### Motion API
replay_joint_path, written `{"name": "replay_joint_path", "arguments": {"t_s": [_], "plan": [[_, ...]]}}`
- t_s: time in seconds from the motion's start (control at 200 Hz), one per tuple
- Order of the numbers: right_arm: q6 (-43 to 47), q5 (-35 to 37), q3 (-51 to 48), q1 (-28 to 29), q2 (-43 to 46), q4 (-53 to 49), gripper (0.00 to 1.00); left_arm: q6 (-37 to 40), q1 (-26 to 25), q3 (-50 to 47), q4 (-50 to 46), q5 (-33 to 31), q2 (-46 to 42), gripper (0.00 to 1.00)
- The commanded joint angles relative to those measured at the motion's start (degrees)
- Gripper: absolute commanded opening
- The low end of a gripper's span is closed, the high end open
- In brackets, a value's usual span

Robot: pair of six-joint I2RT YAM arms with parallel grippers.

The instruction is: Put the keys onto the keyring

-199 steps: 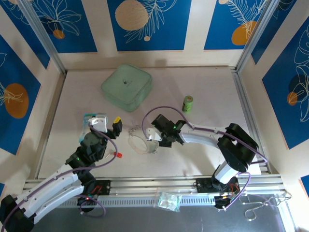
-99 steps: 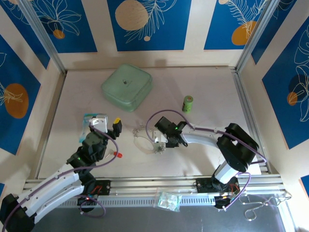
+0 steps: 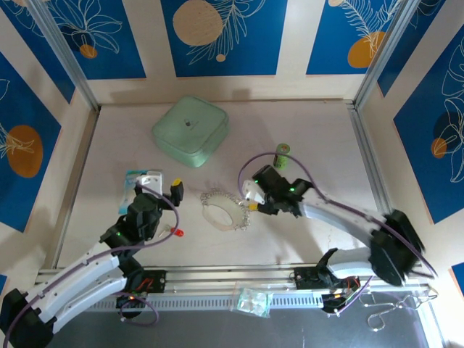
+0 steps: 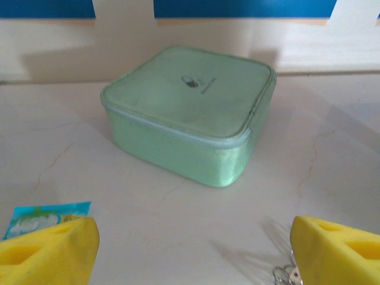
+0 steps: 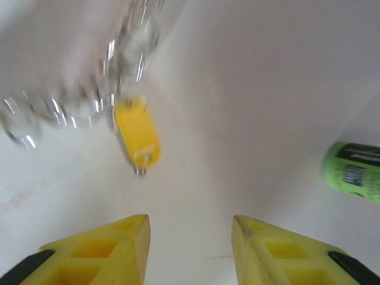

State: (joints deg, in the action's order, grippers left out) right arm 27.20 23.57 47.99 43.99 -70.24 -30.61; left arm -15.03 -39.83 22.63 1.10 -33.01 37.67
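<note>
Since prior frame: R gripper has let go and backed off to the right of the keyring, w/ its arm stretched further right; chain now lies slack on the table as a floppy oval. Items, L to R. Blue packet: flat on table, far left, partly under L gripper's left finger. L gripper: jaws wide apart, nothing btwn them, well above table, facing the green case; a bit of chain shows just beside its right finger. Red key: on table toward front edge, just right of L arm, well apart from chain, not on it. Green case: pale green, square w/ rounded corners, closed, small dark logo on lid, toward back, left of ctr. Keyring: ctr of table, btwn the two grippers, grey beaded loop, neither gripper touching it. Yellow key: at chain's right end, top end meeting the beads; wrist view blurred there, cannot tell if threaded on. R gripper: fingers apart, empty, just right of yellow key, not touching it. Green cylinder: behind R gripper, apart from other items. Clear bag: on front rail, btwn arm bases.
</note>
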Motion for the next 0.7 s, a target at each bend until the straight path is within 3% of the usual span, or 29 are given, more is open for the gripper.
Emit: {"name": "replay_joint_path", "arguments": {"t_s": [0.0,0.08,0.185,0.28,0.48,0.695], "plan": [[-15.12,-15.53,-2.57,-0.39,7.15,9.68,0.45,-4.66,0.95,6.30,-9.75,2.83,3.00,0.86],[-24.30,-21.69,-7.30,-0.03,9.66,18.15,0.45,-7.22,0.99,8.95,-13.45,5.97,6.18,0.88],[-41.43,-20.96,-11.43,0.66,9.46,25.71,0.42,-10.89,1.14,10.50,-15.77,10.52,9.94,0.84],[-52.20,-18.53,-10.98,0.75,7.19,23.27,0.37,-13.71,1.16,12.26,-17.34,15.08,14.14,0.79],[-60.94,-15.79,-8.54,3.74,3.91,13.85,0.29,-16.68,1.13,14.46,-16.53,18.66,22.01,0.78],[-68.69,-8.93,-6.44,10.94,-2.68,8.81,0.37,-21.66,1.08,12.80,-10.37,16.24,25.32,0.78]]}}
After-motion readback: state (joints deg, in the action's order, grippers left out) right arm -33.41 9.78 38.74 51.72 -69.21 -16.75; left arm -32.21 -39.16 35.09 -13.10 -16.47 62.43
